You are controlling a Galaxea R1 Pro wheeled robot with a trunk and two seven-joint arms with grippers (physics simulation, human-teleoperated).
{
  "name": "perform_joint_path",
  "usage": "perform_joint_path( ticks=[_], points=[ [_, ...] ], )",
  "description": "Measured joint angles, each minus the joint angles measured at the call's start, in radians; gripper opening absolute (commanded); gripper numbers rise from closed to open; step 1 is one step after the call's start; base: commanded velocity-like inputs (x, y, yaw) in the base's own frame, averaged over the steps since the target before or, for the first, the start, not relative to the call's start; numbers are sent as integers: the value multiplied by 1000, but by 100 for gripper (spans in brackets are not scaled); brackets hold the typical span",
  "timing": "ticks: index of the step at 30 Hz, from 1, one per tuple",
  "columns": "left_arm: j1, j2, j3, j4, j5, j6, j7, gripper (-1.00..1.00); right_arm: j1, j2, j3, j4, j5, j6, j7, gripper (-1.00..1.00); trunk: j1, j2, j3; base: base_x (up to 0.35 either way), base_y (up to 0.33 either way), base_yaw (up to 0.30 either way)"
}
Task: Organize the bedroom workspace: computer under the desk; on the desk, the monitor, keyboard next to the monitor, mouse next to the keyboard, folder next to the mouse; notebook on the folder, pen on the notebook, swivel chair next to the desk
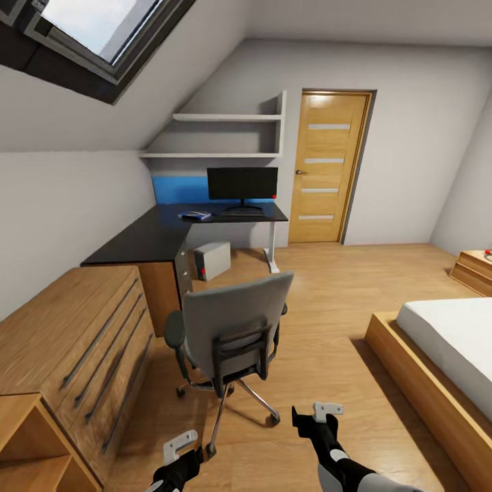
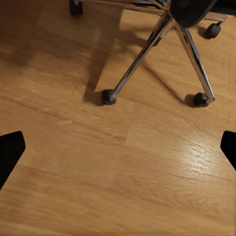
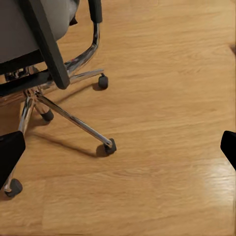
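Both grippers, left (image 1: 179, 447) and right (image 1: 316, 413), are hanging wide-fingered over wooden floor (image 1: 328, 287), swivel chair (image 1: 232, 328) just ahead.

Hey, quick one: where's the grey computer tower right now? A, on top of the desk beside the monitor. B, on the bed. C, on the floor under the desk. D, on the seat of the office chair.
C: in the head view the computer tower stands on the wooden floor beneath the black top of the desk, below the monitor.

Black arms (image 1: 342, 465), grey bands, black end-effector fingers (image 1: 328, 410).
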Motion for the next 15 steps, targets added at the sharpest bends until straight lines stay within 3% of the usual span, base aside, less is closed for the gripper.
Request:
perform_joint_path(
  ticks=[15],
  points=[
    [0,-2,-1,15,3,0,1,100,7,1,0,1,14,-54,-1,100,58,-105,-47,0,0,0]
  ],
)
